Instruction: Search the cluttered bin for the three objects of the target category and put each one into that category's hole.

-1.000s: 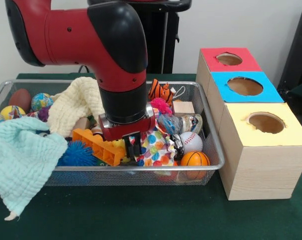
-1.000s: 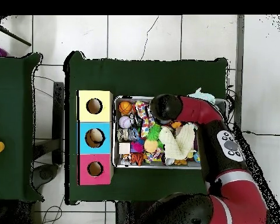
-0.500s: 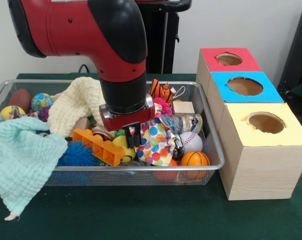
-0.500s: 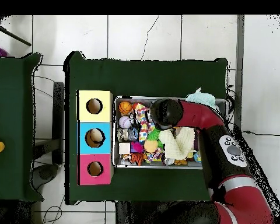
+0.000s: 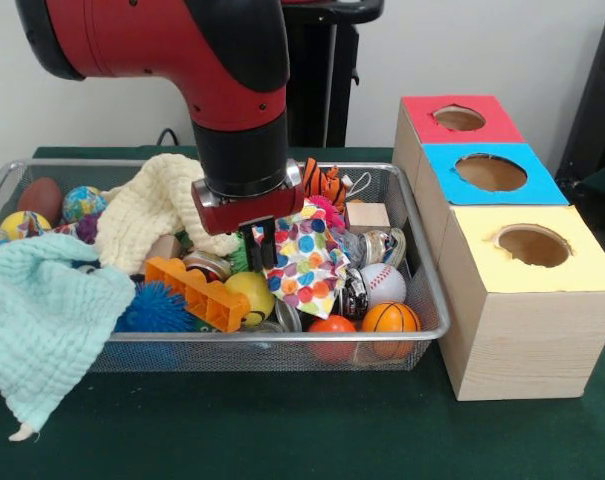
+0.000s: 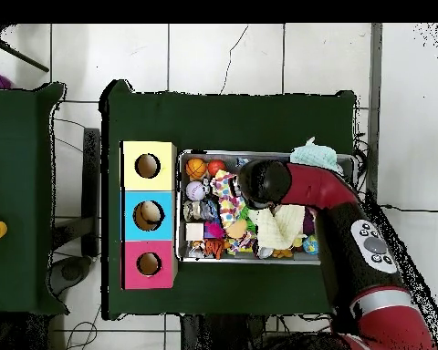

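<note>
Gripper (image 5: 266,248) was clamped on the white cloth with multicoloured polka dots (image 5: 307,258), pinching its left edge; the cloth hung lifted above the clutter, draped to the right of the fingers. The red and black arm (image 5: 207,70) was over the middle of the wire mesh bin (image 5: 282,350).

In the bin, front view:
- orange plastic building brick (image 5: 194,291) lay just left of the gripper, with a yellow ball (image 5: 250,292) touching its right end
- blue spiky rubber ball (image 5: 154,310) sat near the front wall, left of the brick
- cream knitted cloth (image 5: 147,212) was bunched behind the brick
- pale mint waffle towel (image 5: 42,320) was draped over the bin's left front corner, hanging outside
- white baseball (image 5: 383,283), orange basketball-pattern ball (image 5: 390,320) and plain orange-red ball (image 5: 332,328) were clustered at the front right
- orange and black striped plush tiger (image 5: 324,183) was at the back, a small plain wooden cube (image 5: 367,215) to its right
- brown egg-shaped ball (image 5: 41,198) was in the far left corner

Three wooden boxes stood right of the bin, each with a round hole on top: red-topped box (image 5: 460,118), blue-topped box (image 5: 492,172), yellow-topped box (image 5: 532,246). In the overhead view something brownish showed inside the blue-topped box's hole (image 6: 148,215); I couldn't tell what.
</note>
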Available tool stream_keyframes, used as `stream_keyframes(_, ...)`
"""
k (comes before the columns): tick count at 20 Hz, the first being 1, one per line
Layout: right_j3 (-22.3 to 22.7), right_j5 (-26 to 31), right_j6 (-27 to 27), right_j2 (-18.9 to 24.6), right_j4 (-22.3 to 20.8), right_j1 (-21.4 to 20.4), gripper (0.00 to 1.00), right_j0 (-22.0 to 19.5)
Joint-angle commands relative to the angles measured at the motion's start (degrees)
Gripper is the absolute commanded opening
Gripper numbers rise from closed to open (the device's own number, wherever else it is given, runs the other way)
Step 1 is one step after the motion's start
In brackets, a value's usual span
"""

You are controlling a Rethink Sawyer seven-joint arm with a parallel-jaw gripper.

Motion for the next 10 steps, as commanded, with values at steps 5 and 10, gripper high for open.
stream_keyframes(5,13.54,6.71,0.75,1.26,2.48,-12.05,0.00,-3.17)
stream_keyframes(10,18.38,9.88,-1.37,0.80,3.48,-18.71,0.00,-5.75)
